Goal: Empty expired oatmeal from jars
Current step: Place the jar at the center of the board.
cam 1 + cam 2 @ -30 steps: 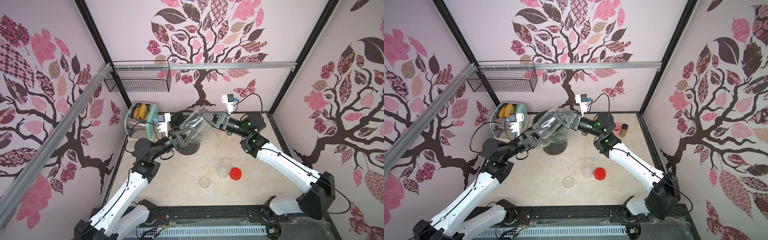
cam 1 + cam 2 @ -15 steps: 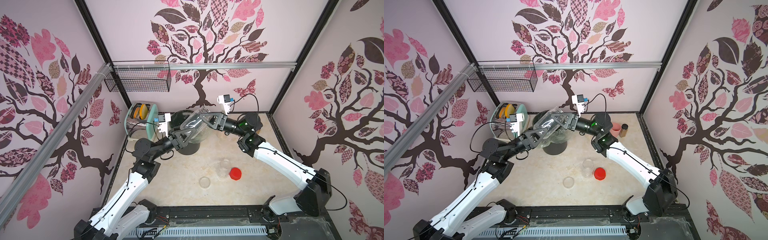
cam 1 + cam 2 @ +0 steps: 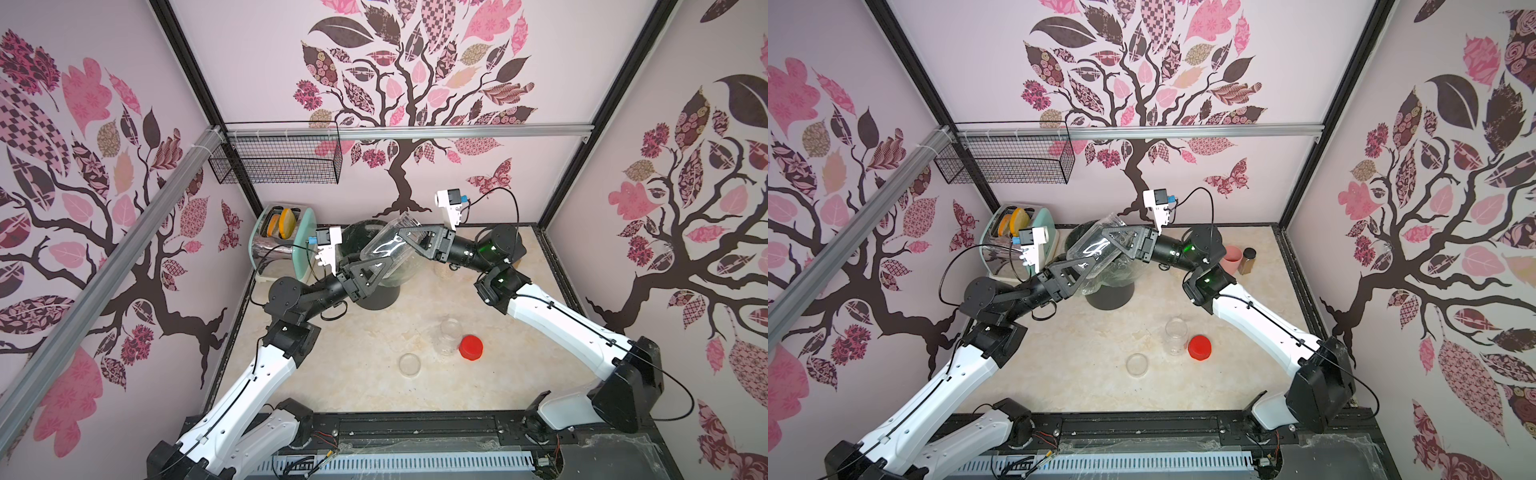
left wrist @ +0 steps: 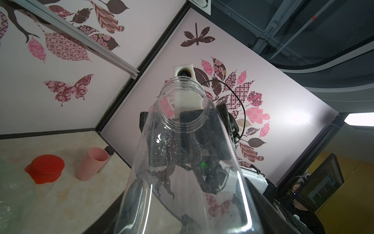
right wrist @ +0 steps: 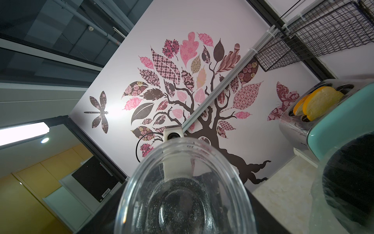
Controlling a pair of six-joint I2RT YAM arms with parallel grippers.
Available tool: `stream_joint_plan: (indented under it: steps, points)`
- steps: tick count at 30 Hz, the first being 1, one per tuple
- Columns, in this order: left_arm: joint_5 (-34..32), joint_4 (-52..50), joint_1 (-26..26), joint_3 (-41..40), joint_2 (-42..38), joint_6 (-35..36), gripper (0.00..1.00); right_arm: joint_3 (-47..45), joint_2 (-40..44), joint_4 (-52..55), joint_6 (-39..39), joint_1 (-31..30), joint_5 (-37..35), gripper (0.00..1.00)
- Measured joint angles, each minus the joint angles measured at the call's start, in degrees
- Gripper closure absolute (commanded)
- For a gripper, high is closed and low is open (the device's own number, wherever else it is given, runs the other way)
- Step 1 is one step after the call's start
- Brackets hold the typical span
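At 5 o'clock, an emptied jar [image 3: 449,336] is standing beside its red lid [image 3: 471,347]. At 12 o'clock, the left gripper [image 3: 384,264] is clamping a tilted jar [image 3: 386,245] over the bin [image 3: 378,297]; only specks of oatmeal [image 4: 172,141] are clinging inside. The right gripper [image 3: 405,237] is straddling it, grip unconfirmed. This is likely a handover: secure the right grip before releasing the left.

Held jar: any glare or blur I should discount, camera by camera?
In both top views: sharp and evenly lit, though white glints streak the clear jar. Left wrist view: a bright streak runs down the jar's edge, and a lamp flares at the frame edge. Right wrist view: the jar looms close and soft; a ceiling light blows out.
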State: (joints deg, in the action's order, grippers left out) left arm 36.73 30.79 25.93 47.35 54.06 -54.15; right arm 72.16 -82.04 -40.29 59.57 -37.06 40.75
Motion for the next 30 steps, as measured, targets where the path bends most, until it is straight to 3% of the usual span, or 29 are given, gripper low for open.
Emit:
stream_joint_plan:
  steps: [3, 8, 16, 24, 30]
  points:
    - [0.0, -0.9, 0.1, 0.0, -0.3, 0.5, 0.65, 0.0, 0.3, 1.0, -0.8, 0.0, 0.0, 0.59]
    - [-0.3, -3.9, 0.3, 0.1, -1.2, 2.1, 0.03, 0.0, 1.1, 3.8, -3.0, 0.0, -0.1, 0.65]
    - [-5.2, -17.1, 0.3, 0.4, -5.1, 9.6, 0.02, 0.7, 1.5, 12.7, -10.5, 0.4, -3.4, 0.68]
    - [-8.0, -37.5, 0.2, 4.5, -9.6, 18.9, 0.02, 1.0, 4.4, 25.1, -24.9, 1.0, -10.0, 0.68]
    - [-6.5, -42.3, -2.5, -0.1, -13.6, 19.7, 0.02, -6.9, 12.8, 32.6, -36.8, 1.4, -16.5, 0.68]
